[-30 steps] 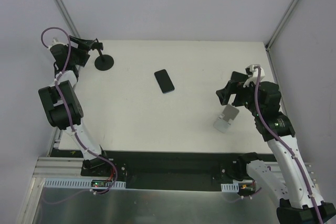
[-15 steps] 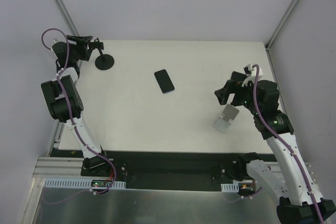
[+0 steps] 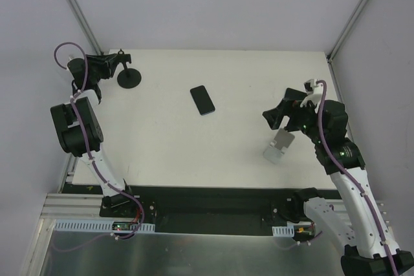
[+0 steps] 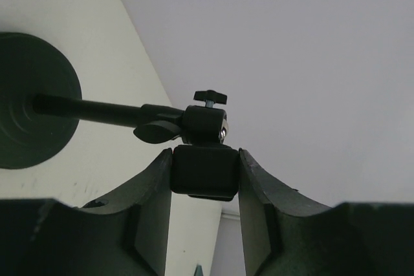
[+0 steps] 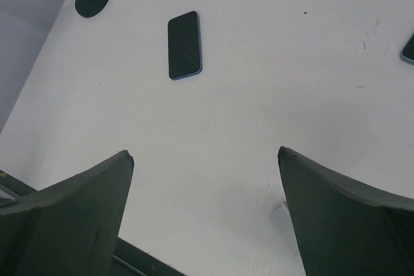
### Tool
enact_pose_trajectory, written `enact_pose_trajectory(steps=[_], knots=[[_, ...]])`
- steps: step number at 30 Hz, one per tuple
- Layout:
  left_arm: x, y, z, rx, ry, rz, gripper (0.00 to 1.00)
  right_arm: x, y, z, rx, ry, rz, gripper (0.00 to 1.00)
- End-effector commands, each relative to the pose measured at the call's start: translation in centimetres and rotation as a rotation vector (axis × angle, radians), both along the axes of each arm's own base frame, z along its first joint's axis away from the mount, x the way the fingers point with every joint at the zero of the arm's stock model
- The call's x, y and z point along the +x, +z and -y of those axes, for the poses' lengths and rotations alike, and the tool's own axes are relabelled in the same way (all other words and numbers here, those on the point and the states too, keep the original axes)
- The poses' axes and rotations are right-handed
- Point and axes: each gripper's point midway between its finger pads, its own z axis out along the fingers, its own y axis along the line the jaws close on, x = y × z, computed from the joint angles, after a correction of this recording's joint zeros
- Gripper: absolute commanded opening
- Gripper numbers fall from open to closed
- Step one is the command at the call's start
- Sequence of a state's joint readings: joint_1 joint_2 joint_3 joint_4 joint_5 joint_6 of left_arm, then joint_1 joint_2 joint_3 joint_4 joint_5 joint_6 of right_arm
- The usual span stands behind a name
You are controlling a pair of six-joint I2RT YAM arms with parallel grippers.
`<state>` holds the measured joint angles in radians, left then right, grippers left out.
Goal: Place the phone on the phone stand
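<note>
Your left gripper (image 4: 206, 158) is pinched on the head block of the black stand (image 3: 129, 77), far-left corner. Right gripper (image 5: 206, 153) hangs wide open w/ nothing in it, near the silver stand (image 3: 278, 147) (either could be the phone stand, can't tell). Phone (image 3: 202, 100) lies flat mid-table, long axis approx near-far. It's left of & beyond the right gripper, the nearer arm.

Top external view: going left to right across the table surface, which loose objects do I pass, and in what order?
Black stand with a round base at the far left → dark rectangular phone lying flat near the middle → silver angled stand on the right. The grippers overlap the two stands, so they are left out.
</note>
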<state>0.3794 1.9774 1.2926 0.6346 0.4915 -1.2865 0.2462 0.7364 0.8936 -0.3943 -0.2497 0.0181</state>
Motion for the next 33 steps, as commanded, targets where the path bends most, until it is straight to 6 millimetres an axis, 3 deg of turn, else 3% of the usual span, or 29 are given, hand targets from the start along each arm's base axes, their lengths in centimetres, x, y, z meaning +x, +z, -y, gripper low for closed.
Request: enact_pose_trajectory(steps=[1, 3, 4, 5, 6, 7, 8, 9, 10, 11, 12, 13, 14, 16, 17, 18, 19, 20, 21, 25, 29, 31, 33], knots=[[-3.5, 3.3, 3.4, -0.037, -0.070, 0.040, 0.00, 0.2, 0.4, -0.9, 0.060, 0.000, -0.034, 0.96], [-5.6, 3.5, 4.7, -0.070, -0.087, 0.032, 0.00, 0.5, -0.3, -1.7, 0.027, 0.018, -0.086, 0.96], [-7.0, 1.9, 5.5, -0.096, -0.095, -0.006, 0.00, 0.4, -0.9, -1.9, 0.007, 0.018, -0.113, 0.96], [-8.3, 3.6, 6.3, -0.098, -0.103, 0.023, 0.00, 0.6, -1.4, -1.9, -0.025, -0.002, -0.123, 0.96], [-9.3, 3.6, 6.8, -0.106, -0.100, 0.019, 0.00, 0.3, -2.2, -3.1, -0.048, 0.036, -0.142, 0.96], [-10.7, 2.1, 7.9, -0.123, -0.108, -0.015, 0.00, 0.4, -2.4, -3.6, -0.054, 0.041, -0.140, 0.96], [-12.0, 3.7, 8.7, -0.111, -0.115, 0.020, 0.00, 0.5, -2.8, -4.1, -0.064, 0.041, -0.143, 0.96], [-13.0, 3.7, 9.3, -0.117, -0.121, 0.020, 0.00, 0.4, -3.7, -5.5, -0.079, 0.077, -0.165, 0.96], [-14.4, 1.9, 10.1, -0.142, -0.117, -0.020, 0.00, 0.7, -3.9, -6.3, -0.080, 0.090, -0.166, 0.96], [-15.7, 3.0, 11.1, -0.158, -0.124, 0.005, 0.00, 0.8, -4.2, -6.8, -0.090, 0.095, -0.178, 0.96], [-16.5, 2.8, 11.6, -0.162, -0.118, 0.005, 0.00, 0.9, -5.4, -8.0, -0.118, 0.123, -0.211, 0.96], [-17.7, 1.0, 11.9, -0.175, -0.098, -0.029, 0.00, 1.2, -5.2, -8.8, -0.127, 0.131, -0.206, 0.96], [-18.8, 2.0, 12.8, -0.170, -0.107, 0.004, 0.00, 1.6, -5.4, -9.1, -0.147, 0.126, -0.212, 0.96], [-20.4, 0.6, 13.3, -0.182, -0.100, -0.045, 0.00, 2.3, -6.9, -10.2, -0.202, 0.123, -0.247, 0.96], [-21.2, 1.4, 13.4, -0.164, -0.092, -0.020, 0.00, 2.9, -6.4, -10.8, -0.200, 0.118, -0.245, 0.96], [-21.8, 1.4, 14.0, -0.164, -0.098, -0.029, 0.00, 3.4, -7.7, -11.4, -0.221, 0.118, -0.284, 0.96], [-22.5, 0.4, 14.3, -0.171, -0.091, -0.059, 0.00, 3.9, -8.0, -11.8, -0.230, 0.115, -0.293, 0.96], [-23.1, 1.0, 14.5, -0.168, -0.072, -0.038, 0.00, 4.7, -7.5, -12.3, -0.230, 0.110, -0.280, 0.96], [-23.7, 0.7, 15.5, -0.172, -0.089, -0.048, 0.00, 5.4, -8.9, -12.8, -0.260, 0.107, -0.306, 0.96], [-25.6, -1.0, 17.2, -0.249, -0.079, -0.092, 0.00, 7.5, -9.9, -14.6, -0.285, 0.097, -0.312, 0.96], [-26.5, -2.0, 18.5, -0.292, -0.097, -0.129, 0.00, 8.3, -11.0, -17.5, -0.270, 0.154, -0.317, 0.96], [-26.9, -2.3, 19.1, -0.288, -0.108, -0.128, 0.00, 8.9, -10.6, -18.5, -0.273, 0.162, -0.303, 0.96], [-27.1, -2.3, 19.2, -0.288, -0.118, -0.125, 0.00, 9.5, -11.6, -19.1, -0.293, 0.172, -0.309, 0.96]])
